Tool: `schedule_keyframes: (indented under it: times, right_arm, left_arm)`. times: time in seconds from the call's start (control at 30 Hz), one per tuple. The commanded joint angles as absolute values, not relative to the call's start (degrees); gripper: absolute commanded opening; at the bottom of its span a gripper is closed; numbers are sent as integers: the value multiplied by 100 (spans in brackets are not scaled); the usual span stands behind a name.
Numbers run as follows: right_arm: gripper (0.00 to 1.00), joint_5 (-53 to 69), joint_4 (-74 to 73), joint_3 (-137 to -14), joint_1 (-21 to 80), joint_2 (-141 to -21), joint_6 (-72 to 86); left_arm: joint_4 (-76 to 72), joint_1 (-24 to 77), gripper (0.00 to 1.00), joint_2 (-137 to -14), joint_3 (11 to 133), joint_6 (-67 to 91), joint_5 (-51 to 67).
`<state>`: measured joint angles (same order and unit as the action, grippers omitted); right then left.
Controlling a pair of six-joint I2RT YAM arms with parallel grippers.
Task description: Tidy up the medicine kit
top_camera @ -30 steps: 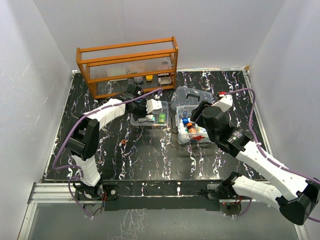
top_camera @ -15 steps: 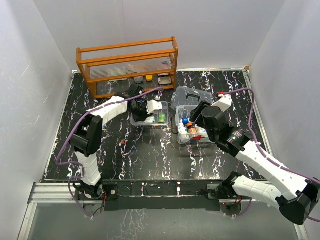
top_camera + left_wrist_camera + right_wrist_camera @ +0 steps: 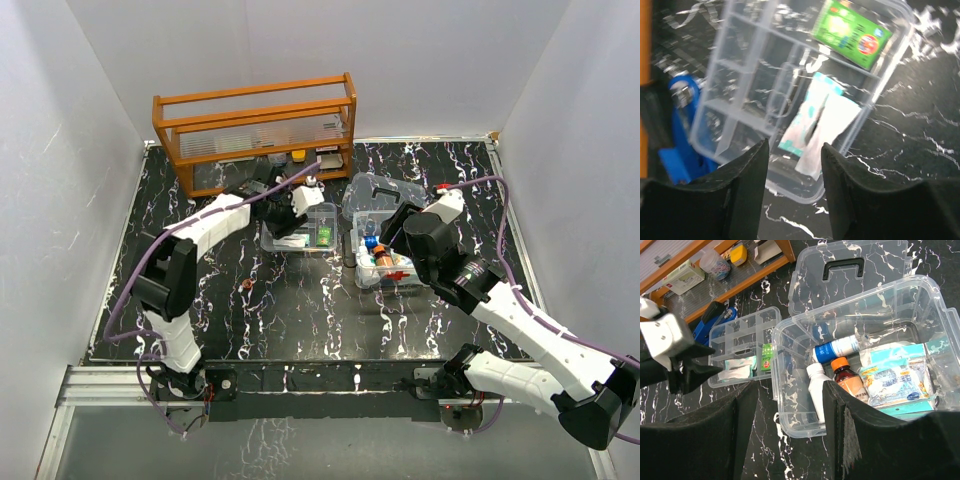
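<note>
The medicine kit's clear box [image 3: 362, 280] stands open right of centre, holding a white bottle [image 3: 817, 392], an orange-capped brown bottle [image 3: 846, 377], a blue-capped bottle [image 3: 840, 347] and packets [image 3: 895, 377]. Its clear lid with dark handle [image 3: 842, 267] lies behind it. The divided tray insert [image 3: 735, 75] sits left of the box and holds a green packet [image 3: 852, 34] and a white-teal sachet [image 3: 820, 127]. My left gripper [image 3: 795, 190] is open and empty just above the tray's near-left edge [image 3: 282, 222]. My right gripper [image 3: 790, 430] is open and empty above the box.
The orange wooden rack [image 3: 255, 130] stands at the back left with a clear cup [image 3: 715, 262], a yellow item [image 3: 738, 253] and a white box [image 3: 682, 275] on its low shelf. A blue tool [image 3: 682, 135] lies between rack and tray. A small brown ring [image 3: 247, 287] lies front left.
My left gripper has drawn back and turned a little above the tray, now open and empty. The sachet stays in the tray. The right arm has not moved.
</note>
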<state>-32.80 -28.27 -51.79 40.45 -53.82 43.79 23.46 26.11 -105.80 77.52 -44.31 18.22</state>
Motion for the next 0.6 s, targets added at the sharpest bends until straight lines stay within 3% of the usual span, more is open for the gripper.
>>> schedule_keyframes:
  times: [0.0,0.23,0.43,0.5,0.57]
  right_arm:
    - [52,-3339,-2639,-5326,4033,-5226,4470]
    - [53,-3503,-2689,-5341,4030,-5194,4429]
    - [53,-3584,-2723,-5388,4034,-5165,4338]
    - [53,-3592,-2726,-5387,4028,-5165,4337]
    - [53,-3579,-2726,-5391,4034,-5191,4335]
  left_arm:
    - [1245,2602,48,-9664,7441,-2787,849]
    - [1127,2580,65,-8581,6881,-338,-607]
    - [2390,2282,76,-7943,6719,1248,-1222]
    - [2570,2198,93,-7718,6439,1491,-1160]
    - [2726,2144,99,-7478,6060,1738,-1175]
